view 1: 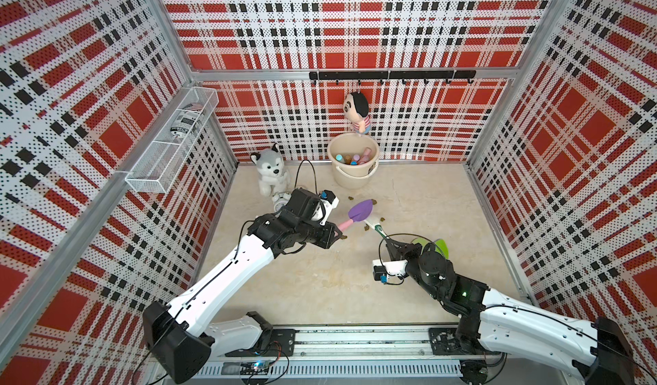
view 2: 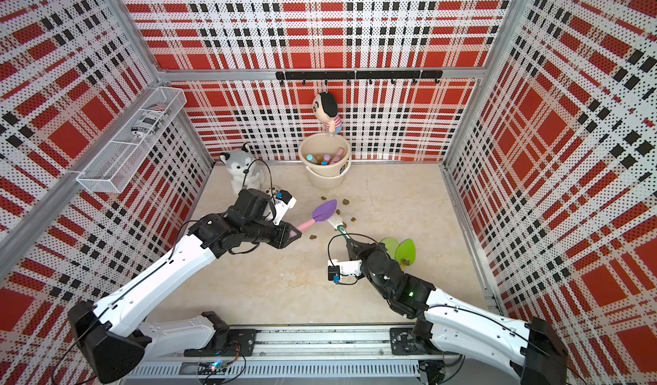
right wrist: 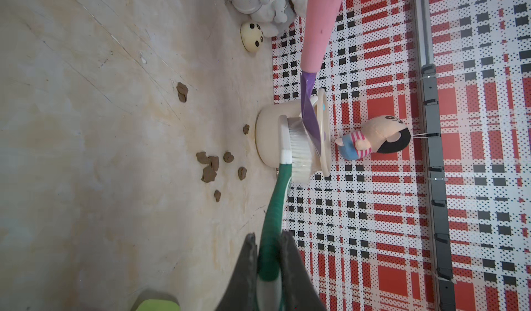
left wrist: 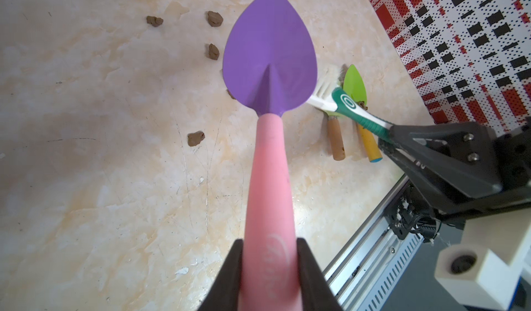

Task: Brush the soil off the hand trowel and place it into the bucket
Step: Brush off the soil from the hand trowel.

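The left gripper [left wrist: 270, 252] is closed tight on the butt end of the trowel [left wrist: 270, 51]. Its pink handle runs straight out from between the fingers, and the purple blade hangs in the air well ahead of the tips. The right gripper [right wrist: 268, 237] is clamped on the green handle of a brush [right wrist: 298, 143]. The brush's white bristles press against the blade face turned away from the left wrist camera. The face that shows there looks clean.

The trowel looks light and stiff. The handle seems matte and slightly soft, so it should grip well, while the blade is smooth and thin-edged and would likely slip. The handle is the place to hold it. With the grip so far back, brush pressure may lever or twist the blade, so light strokes seem wise.

Soil [left wrist: 196, 138] lies in small brown lumps on the table below and to either side of the blade.

The bucket [view 1: 350, 178] stands beyond the trowel's tip, well apart from both grippers, upright with its mouth open. Several pastel, round-ended things [view 1: 355, 157] already stand in it, though what they are I cannot tell. The free room is on the side nearer the back wall.

Two green trowels [left wrist: 355, 82] lie on the table just past the brush. A wire basket [view 1: 170, 152] on the wall, out beyond the left arm, holds a labelled can [view 1: 186, 123].
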Robot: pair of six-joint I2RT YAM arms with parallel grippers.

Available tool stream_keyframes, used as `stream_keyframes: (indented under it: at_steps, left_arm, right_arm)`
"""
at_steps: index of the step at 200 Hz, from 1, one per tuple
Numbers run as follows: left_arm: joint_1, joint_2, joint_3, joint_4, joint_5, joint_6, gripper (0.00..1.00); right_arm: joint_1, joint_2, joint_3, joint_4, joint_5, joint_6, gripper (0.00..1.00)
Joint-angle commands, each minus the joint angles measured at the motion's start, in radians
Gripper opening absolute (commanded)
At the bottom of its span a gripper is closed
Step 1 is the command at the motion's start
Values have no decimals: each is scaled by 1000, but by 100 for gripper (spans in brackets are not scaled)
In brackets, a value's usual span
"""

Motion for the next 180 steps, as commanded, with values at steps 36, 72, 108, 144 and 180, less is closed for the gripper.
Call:
stream_keyframes:
  at_steps: [36, 72, 108, 144, 180]
  left_arm:
    - [4, -14, 23, -14, -30, 6, 0]
    - [20, -23, 34, -14, -32, 7, 0]
    - [20, -22, 28, -11, -27, 1, 0]
    - [2, -11, 24, -9, -10, 0, 0]
    - [-27, 2, 21, -5, -33, -4, 0]
  right_arm:
    - [-69, -6, -45, 59, 94, 92, 0]
    - [-51, 18, -11, -75, -13, 134, 0]
    - [25, 35, 28, -119, -91, 45, 0]
    - [39, 52, 73, -73, -94, -51, 0]
    - [31, 89, 86, -3, -16, -119, 0]
